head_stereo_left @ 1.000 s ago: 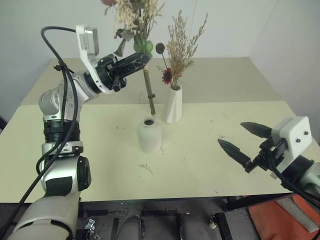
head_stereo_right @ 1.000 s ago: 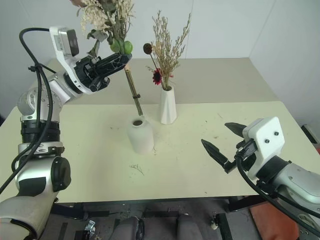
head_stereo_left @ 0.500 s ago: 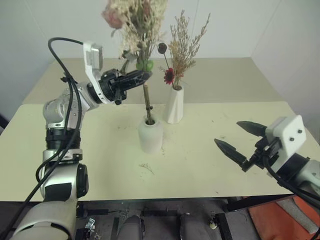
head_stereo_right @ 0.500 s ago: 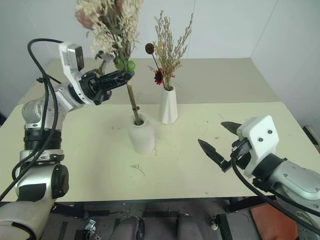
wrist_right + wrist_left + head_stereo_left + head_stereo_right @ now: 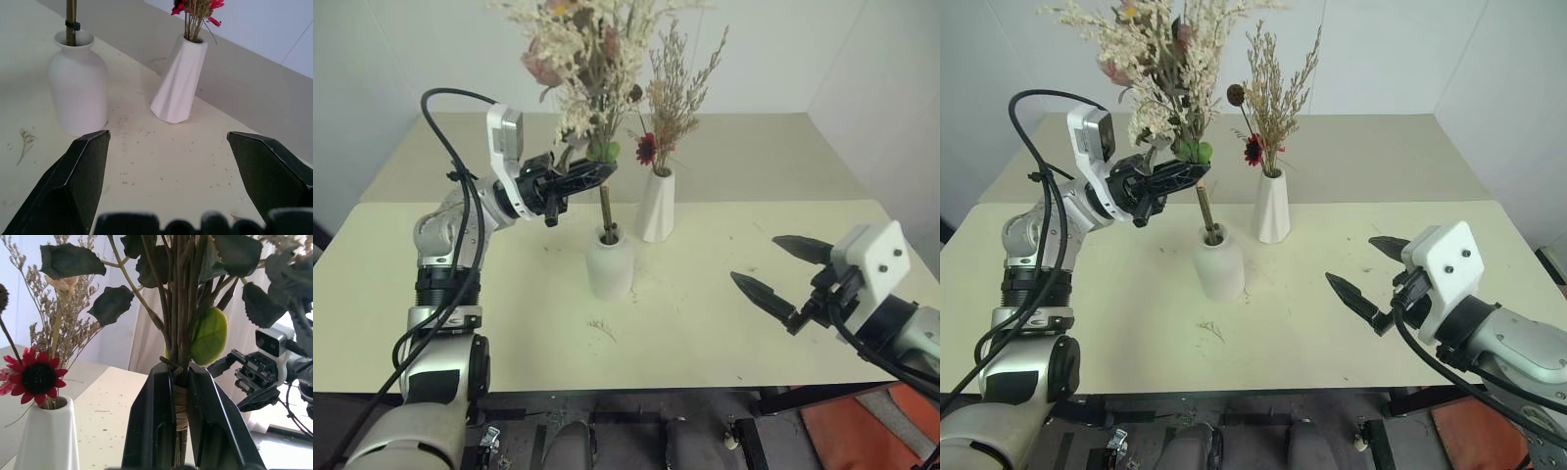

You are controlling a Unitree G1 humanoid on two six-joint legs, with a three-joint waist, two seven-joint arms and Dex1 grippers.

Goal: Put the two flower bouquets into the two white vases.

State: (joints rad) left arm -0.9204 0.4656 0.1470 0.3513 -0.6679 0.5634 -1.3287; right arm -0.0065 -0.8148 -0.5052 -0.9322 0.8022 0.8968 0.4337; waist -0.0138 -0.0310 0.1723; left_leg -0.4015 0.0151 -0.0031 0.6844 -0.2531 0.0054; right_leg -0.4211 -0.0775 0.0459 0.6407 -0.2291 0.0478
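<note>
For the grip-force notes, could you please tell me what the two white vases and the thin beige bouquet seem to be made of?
Squat, rounded white vase: probably unglazed ceramic or plaster; its surface is matte with no sharp highlights. Taller tapered white vase: the same matte look, with twisted facets. Thin beige bouquet: likely dried grasses, wispy and straw-coloured; whether its red flower is real or artificial is unclear.

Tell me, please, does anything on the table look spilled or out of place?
Yes. A small dry sprig lies loose on the table in front of the squat vase, with dark crumbs scattered around both vases. Nothing has tipped over.
</note>
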